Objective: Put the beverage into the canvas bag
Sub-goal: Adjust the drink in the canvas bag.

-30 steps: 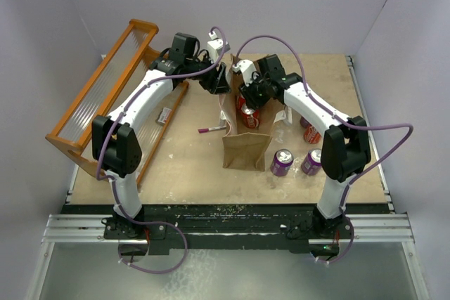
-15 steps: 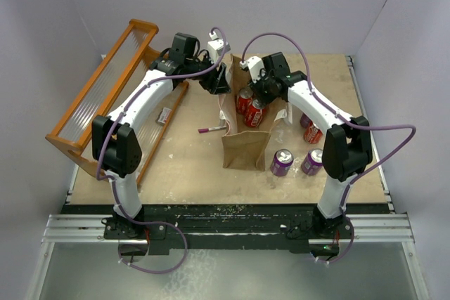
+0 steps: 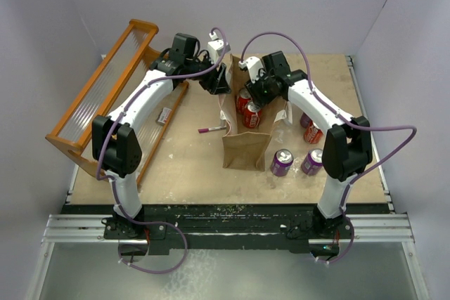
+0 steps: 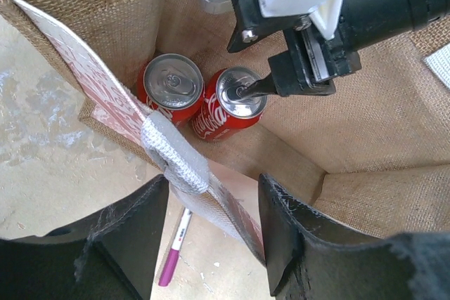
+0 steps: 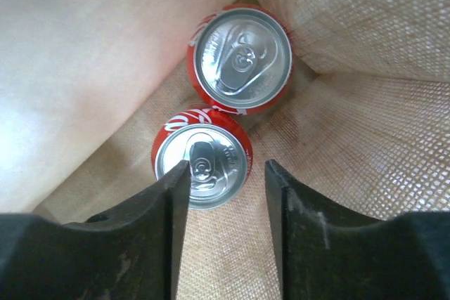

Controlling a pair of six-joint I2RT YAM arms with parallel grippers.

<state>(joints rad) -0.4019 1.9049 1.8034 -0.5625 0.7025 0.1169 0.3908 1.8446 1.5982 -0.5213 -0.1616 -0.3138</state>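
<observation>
The canvas bag (image 3: 246, 149) is standing open mid-table between the two arms. The beverage, a red can (image 5: 202, 165), is sitting on the bag's floor, and a second red can (image 5: 242, 57) is tucked right beside it against the bag wall.

The right gripper (image 5: 225, 173) is hanging down inside the bag, straight over the first one. Its jaws are parted and aren't squeezing anything. The lid is showing in the gap while the left finger covers part of its edge. From the left wrist camera one fingertip looks like it's touching the lid, but real contact is hard to call.

The left gripper (image 4: 212, 184) is straddling the bag's left wall next to the white handle (image 4: 176, 163). Its jaws are spread with the wall running between them, and they don't seem to be pinching it.

Outside the bag, two purple cans (image 3: 282, 161) are standing just beside its right side. Another red one (image 3: 311, 134) is behind them, partly hidden by the right arm. A pen (image 3: 210, 130) is lying left of the bag, and the orange rack (image 3: 98, 100) is sitting along the left edge.
</observation>
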